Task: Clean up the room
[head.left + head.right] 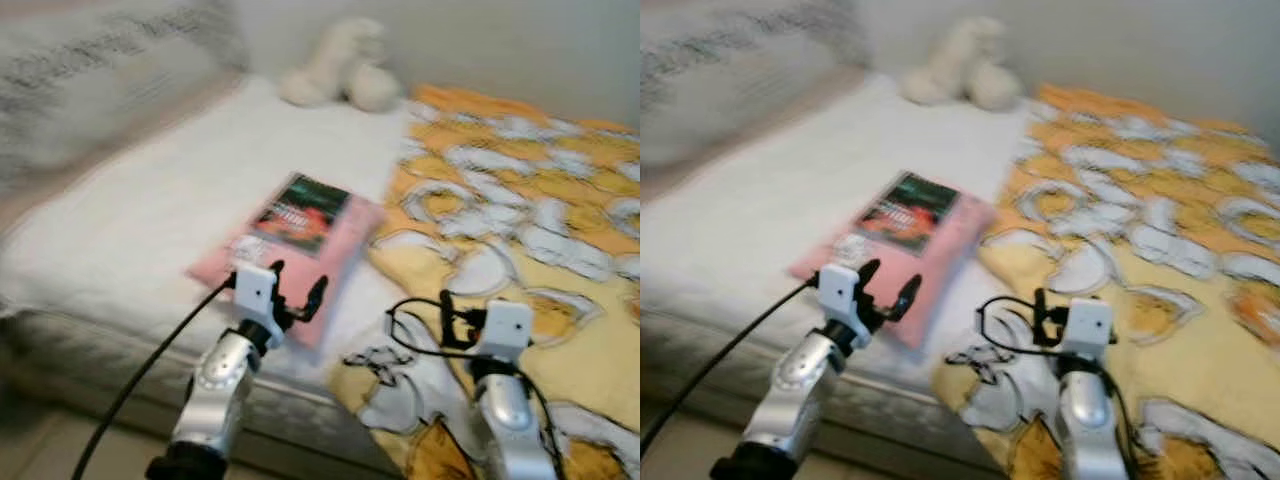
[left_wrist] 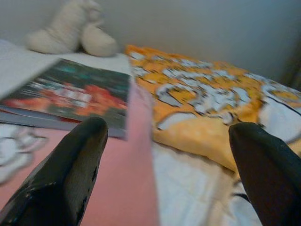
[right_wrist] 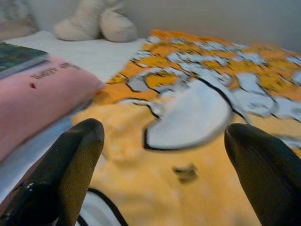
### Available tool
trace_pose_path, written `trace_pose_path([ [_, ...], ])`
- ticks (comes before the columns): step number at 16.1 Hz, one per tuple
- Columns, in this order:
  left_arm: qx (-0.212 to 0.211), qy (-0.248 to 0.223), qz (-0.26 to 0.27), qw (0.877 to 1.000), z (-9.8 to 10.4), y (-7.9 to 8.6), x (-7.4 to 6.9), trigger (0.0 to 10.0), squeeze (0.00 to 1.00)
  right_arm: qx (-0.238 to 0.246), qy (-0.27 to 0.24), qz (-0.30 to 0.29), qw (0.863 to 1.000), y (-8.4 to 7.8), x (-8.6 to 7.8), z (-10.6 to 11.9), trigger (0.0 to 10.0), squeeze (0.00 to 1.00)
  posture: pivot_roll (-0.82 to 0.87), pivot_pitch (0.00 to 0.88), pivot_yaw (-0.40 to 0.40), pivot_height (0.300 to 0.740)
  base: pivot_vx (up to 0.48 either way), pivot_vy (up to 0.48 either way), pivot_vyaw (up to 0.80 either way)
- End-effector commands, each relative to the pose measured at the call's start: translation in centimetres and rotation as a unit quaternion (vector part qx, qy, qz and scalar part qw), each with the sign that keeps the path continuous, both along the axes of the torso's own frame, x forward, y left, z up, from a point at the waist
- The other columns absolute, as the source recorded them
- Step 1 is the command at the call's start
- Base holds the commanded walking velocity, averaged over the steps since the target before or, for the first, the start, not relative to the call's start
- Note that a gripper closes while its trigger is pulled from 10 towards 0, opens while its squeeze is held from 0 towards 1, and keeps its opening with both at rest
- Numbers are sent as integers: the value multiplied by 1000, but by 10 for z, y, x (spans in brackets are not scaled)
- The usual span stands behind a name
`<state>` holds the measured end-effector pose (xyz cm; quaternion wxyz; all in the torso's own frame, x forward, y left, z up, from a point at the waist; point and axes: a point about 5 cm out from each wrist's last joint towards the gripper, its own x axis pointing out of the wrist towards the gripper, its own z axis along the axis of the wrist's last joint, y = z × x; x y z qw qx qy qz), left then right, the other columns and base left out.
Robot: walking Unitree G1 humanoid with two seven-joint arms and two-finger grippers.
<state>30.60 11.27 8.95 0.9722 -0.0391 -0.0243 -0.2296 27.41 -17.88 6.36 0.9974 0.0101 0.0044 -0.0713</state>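
Well, at the far left a patterned pillow (image 1: 90, 80) lies blurred at the head of the bed (image 1: 130, 220), on the white sheet. Next along, the left gripper (image 1: 296, 283) is raised over the bed's near edge with its two black fingers (image 2: 70, 174) spread apart and nothing between them, just in front of a pink pillow (image 1: 330, 250). A book (image 1: 302, 212) with a dark green and red cover lies flat on top of that pink pillow (its title is too blurred to read). Behind them, against the wall (image 1: 520, 50), sits a cream soft toy (image 1: 340, 65). To the right, an orange and white blanket (image 1: 520, 230) covers the rest of the bed, its edge touching the pink pillow's side. The right gripper (image 3: 164, 136) hovers low over the blanket near the bed's front edge, its fingers (image 3: 263, 169) also wide apart and holding nothing, with a black cable (image 1: 410, 325) looping beside its wrist.
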Motion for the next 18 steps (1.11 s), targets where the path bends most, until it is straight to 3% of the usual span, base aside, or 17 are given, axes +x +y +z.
trace_pose_path([
  [1, 4, -1, -9, 1000, 1, -1, -1, 10000, 0, 3, 3, -4, 1000, -1, 0, 1, 10000, 0, 106, 0, -23, 740, 0, 458, -738],
  [5, -1, 12, 11, 1000, -1, -2, 3, 10000, 0, -1, 7, 8, 1000, 2, 2, 0, 10000, 0, 106, 0, -24, 740, 0, 313, -553],
  [9, -29, 37, 50, 998, -8, -2, 1, 10000, 0, -15, 7, 32, 999, 5, 3, 2, 10000, 0, 86, 0, -48, 740, 0, -471, 0],
  [15, -20, 18, 68, 997, -2, -8, 7, 10000, 0, -28, 15, 53, 998, 7, 9, 3, 10000, 0, 88, 0, -49, 740, 0, -466, 0],
  [17, -31, 21, 82, 996, -1, -6, 9, 10000, 0, -17, 0, 42, 999, 4, 10, 7, 10000, 0, 85, 0, -40, 740, 0, -458, 0],
  [18, -29, 21, 93, 995, -2, 0, 9, 10000, 0, 15, -22, 13, 1000, -3, 9, 12, 10000, 0, 86, 0, -40, 740, 0, -446, 0],
])
